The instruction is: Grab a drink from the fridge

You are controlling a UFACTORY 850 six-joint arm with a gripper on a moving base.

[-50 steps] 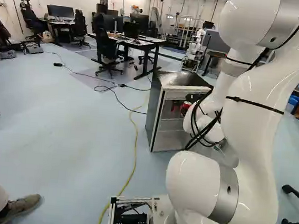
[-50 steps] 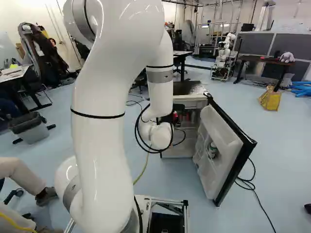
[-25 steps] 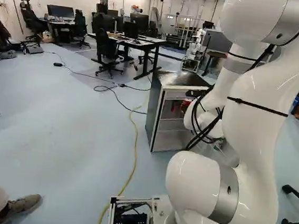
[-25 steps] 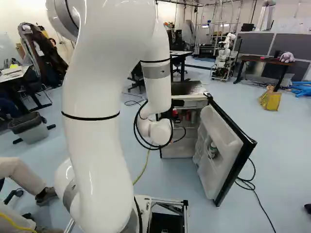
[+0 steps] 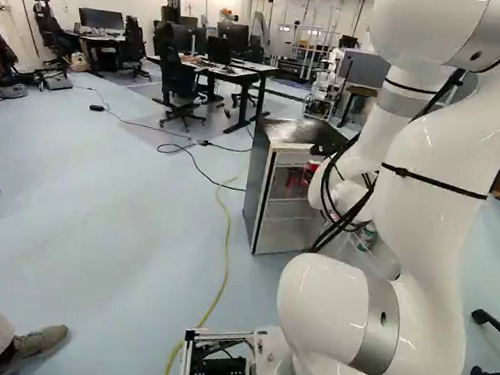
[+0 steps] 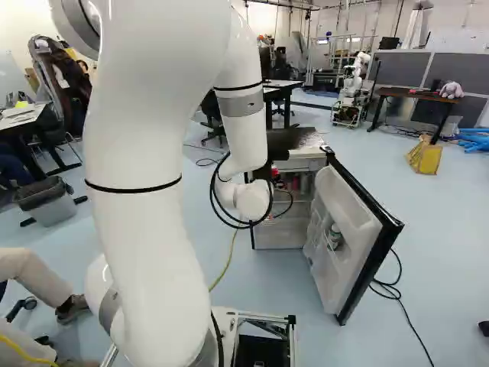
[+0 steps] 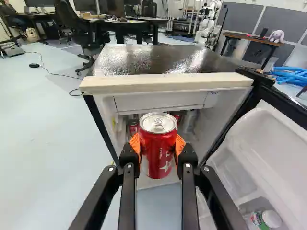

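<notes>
Left base view: base is parked. Since a second ago my white jointed arm (image 5: pixel 426 249) has raised its wrist a little beside the small grey-sided fridge (image 5: pixel 273 203), which sits at 11 o'clock of the arm's foot.

Right base view: same story, wrist up, upper links swung back toward 9 o'clock. The black-edged white fridge door (image 6: pixel 348 229) hasn't moved, hanging open at about 1 o'clock from the foot.

Wrist view: black gripper (image 7: pixel 159 146) has the red, silver-topped drink can (image 7: pixel 158 153) pinched upright between its orange pads (image 7: pixel 135 143). Can's dead ahead at 12, in front of the fridge opening; door at 2 to 3 o'clock.

My read: grab's done, I'm on the retreat. Next I'd back off toward 6, keeping the can level and clear of the door.
</notes>
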